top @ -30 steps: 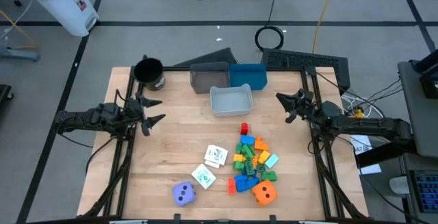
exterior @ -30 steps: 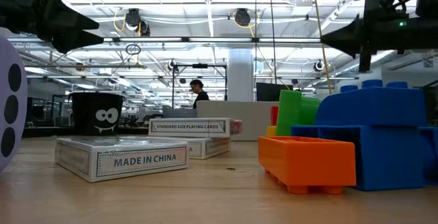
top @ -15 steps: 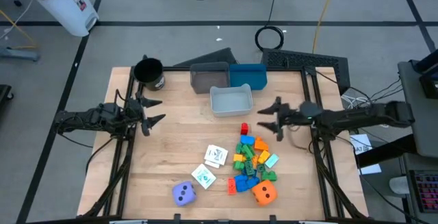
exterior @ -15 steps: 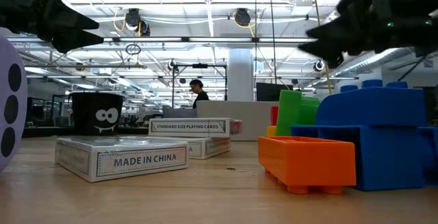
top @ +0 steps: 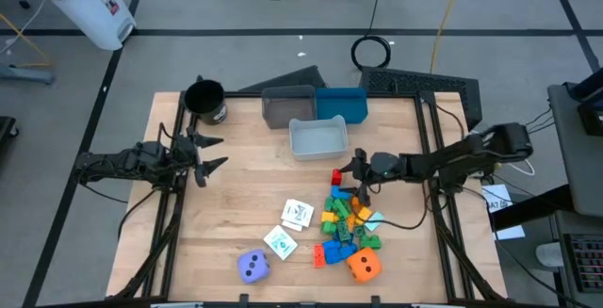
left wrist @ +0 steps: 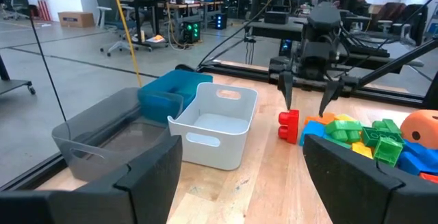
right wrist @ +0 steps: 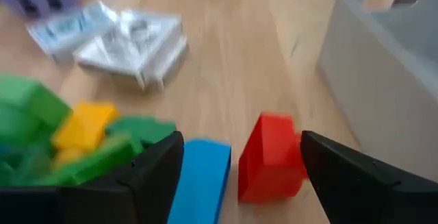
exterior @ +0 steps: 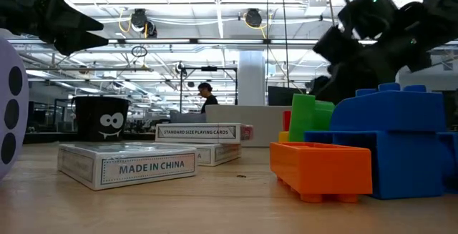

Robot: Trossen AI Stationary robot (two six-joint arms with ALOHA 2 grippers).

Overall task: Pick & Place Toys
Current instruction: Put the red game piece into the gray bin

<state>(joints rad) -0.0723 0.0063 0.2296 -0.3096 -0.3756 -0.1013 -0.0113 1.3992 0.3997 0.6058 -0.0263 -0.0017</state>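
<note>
The toys lie on the near middle of the table: a pile of coloured blocks (top: 347,218), a red block (top: 335,178) standing at its far side, an orange die (top: 364,266), a purple die (top: 252,267) and three card packs (top: 297,214). My right gripper (top: 358,181) hangs open just over the pile's far end, fingers slanting down. The red block (right wrist: 270,159) and a blue block (right wrist: 202,179) show between its fingers, and it touches nothing. My left gripper (top: 207,154) waits open above the table's left side.
A white bin (top: 318,138) stands just beyond the red block, with a grey bin (top: 288,106) and a blue bin (top: 341,104) behind it at the far edge. A black cup (top: 205,101) sits at the far left corner. Bare wood lies between the arms.
My right gripper has swung from the table's right edge toward the left and down, and now stands over the far end of the block pile. Its fingers have opened on the way. The toys and my left arm have stayed where they were.
</note>
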